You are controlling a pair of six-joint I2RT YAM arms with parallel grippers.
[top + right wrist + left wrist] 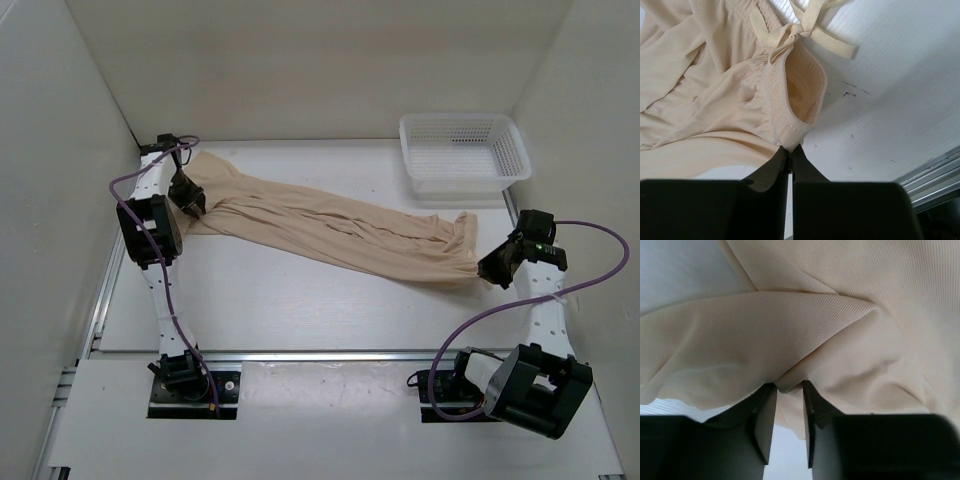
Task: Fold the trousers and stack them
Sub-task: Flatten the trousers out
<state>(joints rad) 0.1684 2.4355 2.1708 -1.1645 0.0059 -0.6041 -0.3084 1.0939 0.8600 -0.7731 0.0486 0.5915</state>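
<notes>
The light beige trousers (330, 230) lie stretched diagonally across the table, with the leg ends at the far left and the waist at the right. My left gripper (192, 207) is at the leg ends. In the left wrist view it (789, 387) is closed to a narrow gap on a fold of the fabric (805, 330). My right gripper (490, 268) is at the waist end. In the right wrist view it (791, 147) is shut on the gathered waistband (785, 120), just below the tied drawstring (815, 30).
A white mesh basket (462, 186) stands at the back right, just beyond the waist end. White walls close in the table on the left, back and right. A metal rail (330, 354) runs along the near edge.
</notes>
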